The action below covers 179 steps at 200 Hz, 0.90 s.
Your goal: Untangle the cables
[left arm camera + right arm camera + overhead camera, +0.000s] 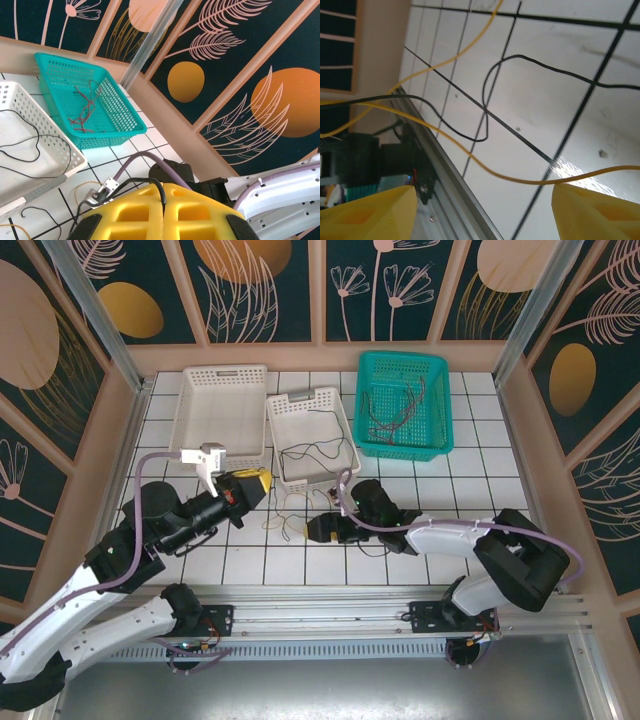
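My left gripper [164,192] is shut on a thin black cable [125,186] that leaves the seam between its yellow fingers and curves away to the left. In the top view this gripper [258,483] hovers by the near left corner of the middle white basket [312,400]. Low over the tiles, my right gripper [485,212] stands open with a yellow cable [495,172] running across the gap between its fingers, untouched. Another black cable [485,115] loops on the tiles beyond. From above, that gripper [310,530] points left at the loose yellow and black cables [287,523].
A black cable [315,452] lies in the middle white basket. Red cables [395,410] lie in the teal basket [402,360] at the back right. A second white basket [225,375] stands at the back left. The metal rail [460,200] runs close by my right gripper.
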Available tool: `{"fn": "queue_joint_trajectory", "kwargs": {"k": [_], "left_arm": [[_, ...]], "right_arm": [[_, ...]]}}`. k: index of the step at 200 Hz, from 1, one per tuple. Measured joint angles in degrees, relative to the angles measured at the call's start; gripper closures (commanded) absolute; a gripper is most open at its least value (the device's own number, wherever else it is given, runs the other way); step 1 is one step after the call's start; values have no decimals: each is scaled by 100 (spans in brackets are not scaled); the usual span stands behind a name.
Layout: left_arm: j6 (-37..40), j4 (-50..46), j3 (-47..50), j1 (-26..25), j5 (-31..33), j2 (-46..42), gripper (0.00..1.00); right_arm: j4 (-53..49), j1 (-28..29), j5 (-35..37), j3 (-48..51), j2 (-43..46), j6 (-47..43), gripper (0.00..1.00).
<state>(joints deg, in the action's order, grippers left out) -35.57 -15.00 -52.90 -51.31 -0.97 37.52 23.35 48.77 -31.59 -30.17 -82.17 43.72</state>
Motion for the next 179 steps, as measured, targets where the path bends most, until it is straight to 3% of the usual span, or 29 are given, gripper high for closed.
{"fn": "queue_joint_trajectory", "kwargs": {"k": [68,179], "left_arm": [[-76,98,177,0,20,-164,100],[-227,256,411,0,-66,-452,100]], "right_arm": [[1222,238,-199,76,-485,1137,26],[2354,181,476,125,-1040,1884,30]]}}
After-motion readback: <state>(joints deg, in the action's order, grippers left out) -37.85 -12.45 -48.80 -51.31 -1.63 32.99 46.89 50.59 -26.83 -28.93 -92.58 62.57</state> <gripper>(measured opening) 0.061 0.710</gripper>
